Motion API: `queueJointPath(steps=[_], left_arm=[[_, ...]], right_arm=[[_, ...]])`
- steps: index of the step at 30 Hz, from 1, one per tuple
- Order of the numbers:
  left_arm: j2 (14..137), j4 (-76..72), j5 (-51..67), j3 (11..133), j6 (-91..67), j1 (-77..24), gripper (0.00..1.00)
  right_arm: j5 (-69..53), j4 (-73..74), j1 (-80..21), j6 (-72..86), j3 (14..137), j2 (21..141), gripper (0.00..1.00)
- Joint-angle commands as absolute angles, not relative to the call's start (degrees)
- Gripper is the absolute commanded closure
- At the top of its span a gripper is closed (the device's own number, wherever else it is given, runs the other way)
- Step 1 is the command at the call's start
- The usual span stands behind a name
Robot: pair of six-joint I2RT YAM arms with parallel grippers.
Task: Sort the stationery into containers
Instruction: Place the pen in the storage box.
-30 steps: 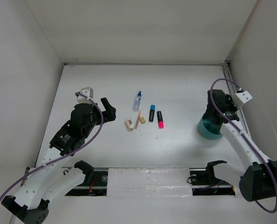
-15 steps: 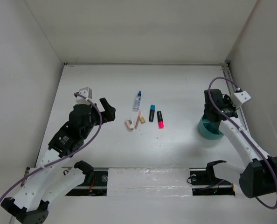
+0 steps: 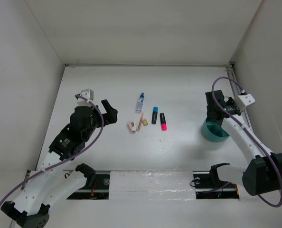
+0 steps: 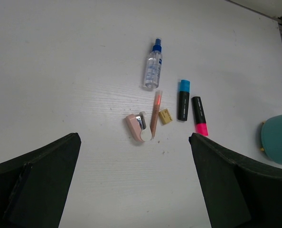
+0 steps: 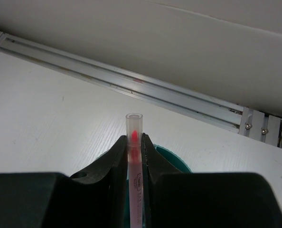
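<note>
Right tool (image 5: 136,142) clenched on pencil (image 5: 134,124) over cup (image 3: 210,134) at 3 o'clock; next probably lower, release; left tool (image 4: 134,190) open, idle.

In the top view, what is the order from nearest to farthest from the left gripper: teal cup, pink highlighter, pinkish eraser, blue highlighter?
1. pinkish eraser, just right of the left gripper
2. blue highlighter, table middle
3. pink highlighter, right beside it
4. teal cup, far right

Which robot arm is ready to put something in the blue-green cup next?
Right. The right pincer is shut on a pink pencil over the teal cup. The left pincer is open and empty, far from the cup.
</note>
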State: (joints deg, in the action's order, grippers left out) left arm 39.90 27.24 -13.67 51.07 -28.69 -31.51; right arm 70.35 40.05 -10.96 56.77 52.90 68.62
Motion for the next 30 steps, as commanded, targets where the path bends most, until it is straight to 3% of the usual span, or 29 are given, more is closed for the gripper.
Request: queueJointPath(steps=[1,10,15,24,27,30], left_arm=[[39.29,25.49,-13.45,50.63,-27.86,-31.64,0.0],[39.29,25.49,-13.45,50.63,-27.33,-31.64,0.0],[39.29,25.49,-13.45,50.63,-27.33,-31.64,0.0],[38.76,25.49,-13.45,50.63,-27.33,-31.64,0.0],[38.76,25.49,-13.45,50.63,-27.33,-31.64,0.0],[38.76,25.49,-13.45,50.63,-27.33,-31.64,0.0]], right_arm=[[72.69,42.19,-11.34,59.06,55.81,68.73,0.89],[72.69,44.38,-11.34,61.0,56.87,70.31,0.83],[73.3,46.32,-11.86,62.84,57.39,71.36,0.71],[73.3,49.04,-11.87,65.74,58.45,71.89,0.67],[73.3,48.35,-14.32,64.08,59.06,70.67,0.66],[72.69,43.71,-18.97,57.43,59.06,68.04,0.58]])
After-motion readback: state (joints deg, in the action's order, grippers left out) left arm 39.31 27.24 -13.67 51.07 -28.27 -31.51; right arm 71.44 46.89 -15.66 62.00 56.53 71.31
